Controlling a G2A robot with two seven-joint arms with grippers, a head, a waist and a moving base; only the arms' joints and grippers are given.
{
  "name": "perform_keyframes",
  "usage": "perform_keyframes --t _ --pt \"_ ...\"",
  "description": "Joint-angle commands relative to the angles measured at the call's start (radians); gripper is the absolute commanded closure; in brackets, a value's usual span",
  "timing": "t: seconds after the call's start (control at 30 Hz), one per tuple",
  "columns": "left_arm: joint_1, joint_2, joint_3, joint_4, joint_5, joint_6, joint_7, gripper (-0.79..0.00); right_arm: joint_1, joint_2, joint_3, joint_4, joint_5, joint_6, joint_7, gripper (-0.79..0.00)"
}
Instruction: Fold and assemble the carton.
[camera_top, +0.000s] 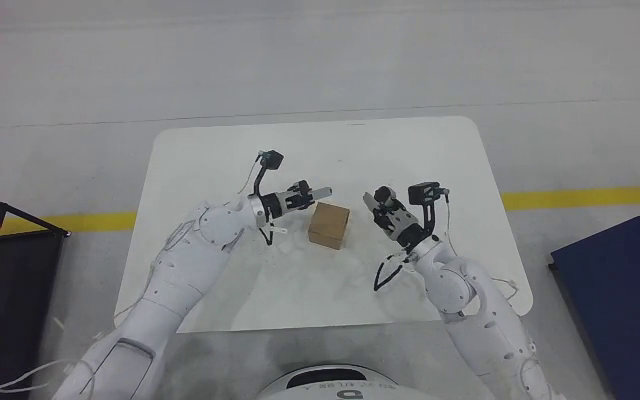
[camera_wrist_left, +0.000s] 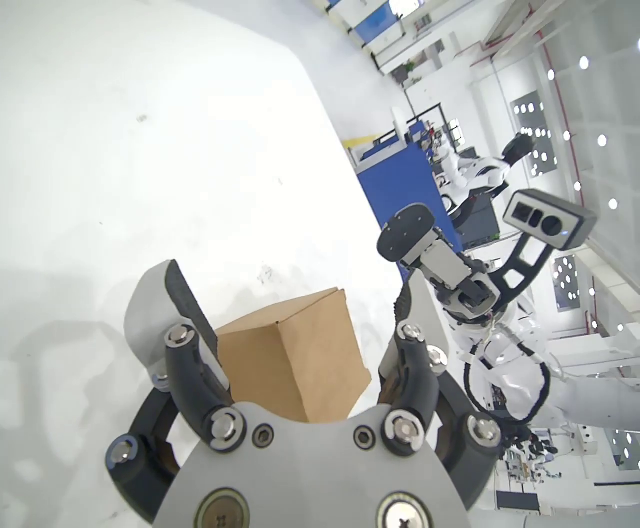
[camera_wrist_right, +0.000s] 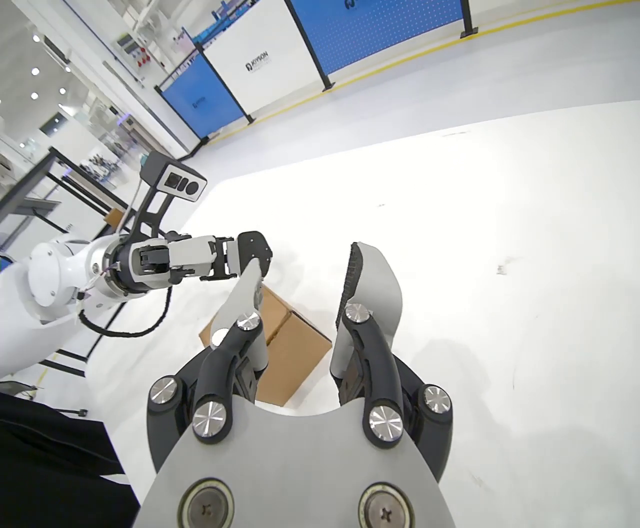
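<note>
we judge carton (camera_top: 329, 225) closed up on table (camera_top: 200, 180), little left | left gripper (camera_top: 318, 192) fingers wide, empty | right gripper (camera_top: 372, 201) fingers half open, empty

Carton (camera_wrist_left: 300, 350) corner seemingly behind fingers (camera_wrist_left: 150, 300)

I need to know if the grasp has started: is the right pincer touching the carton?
Apart. In the top view, a strip of bare table shows between the right pincer and the carton. The pincer's jaws are open.
</note>
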Motion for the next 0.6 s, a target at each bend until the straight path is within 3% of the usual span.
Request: perform_keyframes --t 0.0,0.1,0.33,0.57 --pt "0.021 0.013 -0.046 -0.023 0.013 0.000 0.017 -0.785 0.004 0.000 -0.008 -0.010 0.007 -0.014 0.013 0.000" --pt "0.081 0.038 -0.136 -0.099 0.034 -0.006 0.050 -0.785 0.030 -0.004 -0.056 0.000 -0.019 -0.031 0.066 0.000" --pt "0.297 0.091 -0.353 -0.383 0.075 0.008 0.061 -0.785 0.104 -0.017 -0.159 0.051 -0.089 -0.017 0.126 0.000" --pt "0.297 0.091 -0.353 -0.383 0.075 0.008 0.061 -0.785 0.143 -0.022 -0.206 0.087 -0.158 0.013 0.188 0.000"
